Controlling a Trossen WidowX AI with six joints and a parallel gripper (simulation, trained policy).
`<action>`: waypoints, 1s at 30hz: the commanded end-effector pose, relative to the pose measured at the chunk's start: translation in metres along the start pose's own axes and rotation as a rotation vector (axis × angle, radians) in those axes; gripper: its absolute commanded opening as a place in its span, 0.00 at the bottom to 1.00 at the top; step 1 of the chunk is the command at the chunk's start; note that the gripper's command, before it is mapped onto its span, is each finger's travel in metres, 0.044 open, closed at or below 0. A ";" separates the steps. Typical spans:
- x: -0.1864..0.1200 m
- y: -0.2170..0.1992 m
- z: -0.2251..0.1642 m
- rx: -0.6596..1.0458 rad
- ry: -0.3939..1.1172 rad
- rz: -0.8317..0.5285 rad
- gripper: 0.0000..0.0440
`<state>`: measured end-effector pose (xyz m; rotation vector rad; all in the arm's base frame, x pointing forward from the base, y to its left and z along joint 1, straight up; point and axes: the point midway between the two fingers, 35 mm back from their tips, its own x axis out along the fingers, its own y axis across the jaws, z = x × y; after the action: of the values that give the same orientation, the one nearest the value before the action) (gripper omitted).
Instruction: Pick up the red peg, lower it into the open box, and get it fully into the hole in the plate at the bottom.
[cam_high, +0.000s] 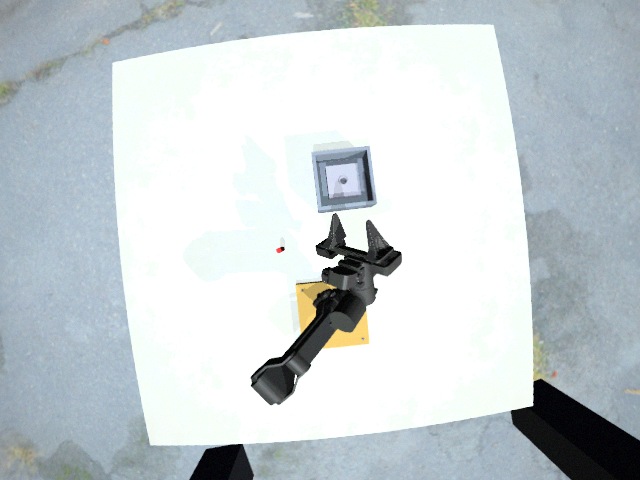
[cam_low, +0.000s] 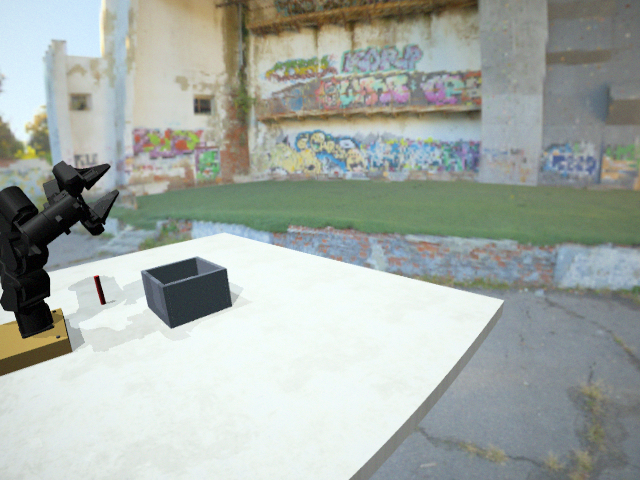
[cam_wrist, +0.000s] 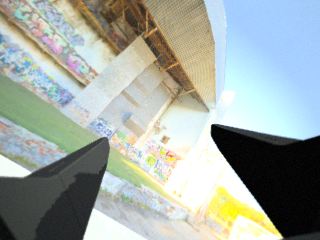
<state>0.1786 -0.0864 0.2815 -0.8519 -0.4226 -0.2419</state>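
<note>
The red peg (cam_high: 279, 250) (cam_low: 99, 290) stands upright on the white table, left of the arm in the top view. The open grey box (cam_high: 314, 180) (cam_low: 199, 299) stands beyond the gripper; the pale plate (cam_high: 333, 173) at its bottom has a round hole (cam_high: 343, 179) near its middle, with nothing in it. My gripper (cam_high: 352, 218) (cam_low: 114, 178) (cam_wrist: 161, 135) is open and empty, raised high above the table and tilted upward, away from the peg. The wrist view shows only the background and a bit of table between and below the fingers, not the peg or box.
The arm's yellow base plate (cam_high: 356, 330) (cam_low: 31, 343) lies on the white table (cam_high: 439, 129) (cam_low: 310, 361), nearer than the peg and the box. The box's raised walls surround the plate. Two black bars (cam_high: 578, 434) (cam_high: 224, 462) show by the table's near edge.
</note>
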 end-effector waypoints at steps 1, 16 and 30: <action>0.002 -0.002 0.003 0.002 -0.012 -0.005 0.96; 0.054 -0.006 0.010 0.476 -0.016 -0.015 1.00; 0.096 0.027 0.006 0.910 0.162 0.054 1.00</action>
<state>0.2625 -0.0725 0.3125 -0.0314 -0.3508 -0.0592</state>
